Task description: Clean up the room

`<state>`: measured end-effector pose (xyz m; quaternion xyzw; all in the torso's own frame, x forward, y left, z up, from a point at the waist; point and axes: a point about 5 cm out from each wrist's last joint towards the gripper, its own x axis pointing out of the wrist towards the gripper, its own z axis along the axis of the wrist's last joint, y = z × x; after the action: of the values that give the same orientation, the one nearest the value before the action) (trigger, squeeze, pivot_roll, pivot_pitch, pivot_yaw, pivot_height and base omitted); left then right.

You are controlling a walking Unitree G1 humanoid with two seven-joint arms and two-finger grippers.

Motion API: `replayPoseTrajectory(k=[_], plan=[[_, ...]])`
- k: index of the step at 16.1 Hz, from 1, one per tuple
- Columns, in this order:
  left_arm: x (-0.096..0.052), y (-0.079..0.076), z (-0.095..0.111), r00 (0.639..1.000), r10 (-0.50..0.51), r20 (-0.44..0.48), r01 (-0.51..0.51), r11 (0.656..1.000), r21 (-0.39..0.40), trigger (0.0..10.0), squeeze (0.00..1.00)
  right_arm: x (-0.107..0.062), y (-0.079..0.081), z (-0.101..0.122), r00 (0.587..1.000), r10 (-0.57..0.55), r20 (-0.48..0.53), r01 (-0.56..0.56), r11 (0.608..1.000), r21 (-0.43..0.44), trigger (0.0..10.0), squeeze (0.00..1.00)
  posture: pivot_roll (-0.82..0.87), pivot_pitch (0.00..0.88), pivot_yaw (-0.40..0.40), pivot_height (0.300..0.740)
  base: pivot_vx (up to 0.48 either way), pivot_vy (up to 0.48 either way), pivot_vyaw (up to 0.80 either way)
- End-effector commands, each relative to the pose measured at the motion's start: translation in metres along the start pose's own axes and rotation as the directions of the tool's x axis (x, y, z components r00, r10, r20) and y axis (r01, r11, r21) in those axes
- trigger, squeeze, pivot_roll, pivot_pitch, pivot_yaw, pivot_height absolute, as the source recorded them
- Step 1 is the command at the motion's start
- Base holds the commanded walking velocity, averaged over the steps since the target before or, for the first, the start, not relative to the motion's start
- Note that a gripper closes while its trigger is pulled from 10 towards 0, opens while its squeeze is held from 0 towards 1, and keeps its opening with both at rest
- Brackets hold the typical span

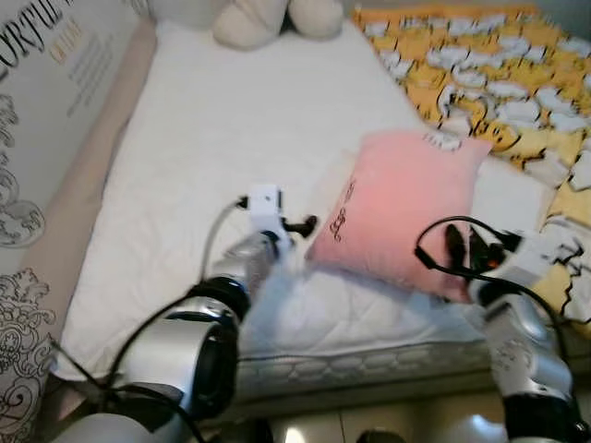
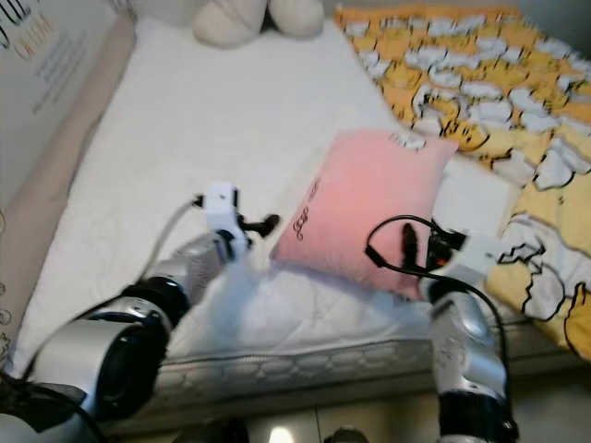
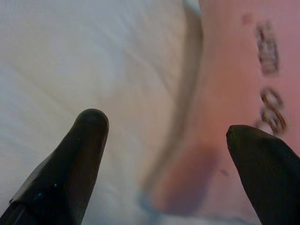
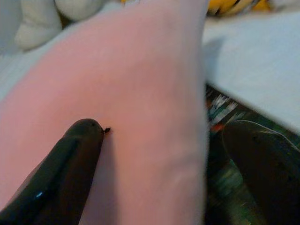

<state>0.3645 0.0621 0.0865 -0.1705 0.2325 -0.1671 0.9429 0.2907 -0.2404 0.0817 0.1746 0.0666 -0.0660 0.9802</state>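
Note:
A pink pillow [image 1: 397, 212] with dark lettering lies tilted on the white mattress [image 1: 231, 120], near its front edge. My left gripper [image 1: 305, 224] reaches over the mattress to the pillow's left edge. In the left wrist view it [image 3: 164, 126] stands open, with the pillow's corner [image 3: 234, 117] between and just beyond its fingers. My right gripper [image 1: 457, 245] is at the pillow's near right corner. In the right wrist view it [image 4: 161, 126] is open and straddles the pillow's edge [image 4: 140, 117], one finger [image 4: 79, 154] lying on the pink face.
A yellow and white patterned blanket [image 1: 499, 83] covers the bed's right side, close to the pillow. A cream plush toy [image 1: 249, 18] sits at the far end. A printed panel [image 1: 46, 111] runs along the left. The mattress front edge [image 1: 369, 365] drops to the floor.

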Motion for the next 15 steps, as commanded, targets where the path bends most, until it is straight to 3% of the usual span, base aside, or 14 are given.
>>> replayPoseTrajectory(k=[1, 5, 6, 8, 9, 10, 11, 15], plan=[[0.002, -0.011, 0.000, 0.998, -0.065, -0.016, 0.064, 0.997, -0.053, 10.0, 0.00, 0.002, 0.009, -0.001, 0.999, 0.036, -0.018, -0.035, 0.999, 0.015, 10.0, 0.01, -0.23, 0.223, 0.069, 0.740, 0.000, 0.000, 0.00], [0.007, -0.044, -0.013, 0.985, -0.167, -0.048, 0.163, 0.984, -0.077, 10.0, 0.00, 0.007, 0.024, -0.022, 0.993, 0.075, -0.086, -0.067, 0.993, 0.094, 10.0, 0.01, -0.23, 0.253, 0.072, 0.740, 0.000, 0.000, 0.00], [0.008, -0.063, -0.013, 0.971, -0.236, -0.030, 0.231, 0.967, -0.103, 10.0, 0.00, 0.011, 0.031, -0.027, 0.988, 0.102, -0.118, -0.089, 0.990, 0.109, 10.0, 0.00, -0.24, 0.256, 0.070, 0.740, 0.000, 0.000, 0.00], [0.008, -0.073, -0.015, 0.960, -0.279, -0.033, 0.275, 0.958, -0.085, 10.0, 0.00, 0.011, 0.035, -0.029, 0.983, 0.122, -0.140, -0.109, 0.989, 0.101, 10.0, 0.01, -0.25, 0.254, 0.071, 0.740, 0.000, 0.000, 0.00], [0.008, -0.077, -0.020, 0.951, -0.304, -0.051, 0.302, 0.952, -0.043, 10.0, 0.00, 0.011, 0.036, -0.029, 0.982, 0.127, -0.143, -0.113, 0.989, 0.100, 8.9, 0.02, -0.26, 0.252, 0.076, 0.740, 0.000, 0.000, 0.00], [0.007, -0.080, -0.024, 0.942, -0.328, -0.067, 0.328, 0.945, -0.009, 10.0, 0.00, 0.010, 0.035, -0.028, 0.982, 0.127, -0.140, -0.112, 0.988, 0.109, 2.6, 0.02, -0.26, 0.252, 0.076, 0.740, 0.000, 0.000, 0.00], [0.006, -0.084, -0.026, 0.925, -0.377, -0.055, 0.376, 0.926, -0.014, 0.0, 0.00, 0.008, 0.031, -0.027, 0.983, 0.126, -0.135, -0.108, 0.985, 0.132, 0.0, 0.02, -0.27, 0.252, 0.079, 0.740, 0.000, 0.000, 0.00], [0.004, -0.100, -0.026, 0.866, -0.500, -0.005, 0.497, 0.862, -0.097, 0.0, 0.00, 0.002, 0.031, -0.028, 0.976, 0.168, -0.140, -0.146, 0.977, 0.153, 0.0, 0.03, -0.28, 0.247, 0.072, 0.740, 0.000, 0.000, 0.00]])
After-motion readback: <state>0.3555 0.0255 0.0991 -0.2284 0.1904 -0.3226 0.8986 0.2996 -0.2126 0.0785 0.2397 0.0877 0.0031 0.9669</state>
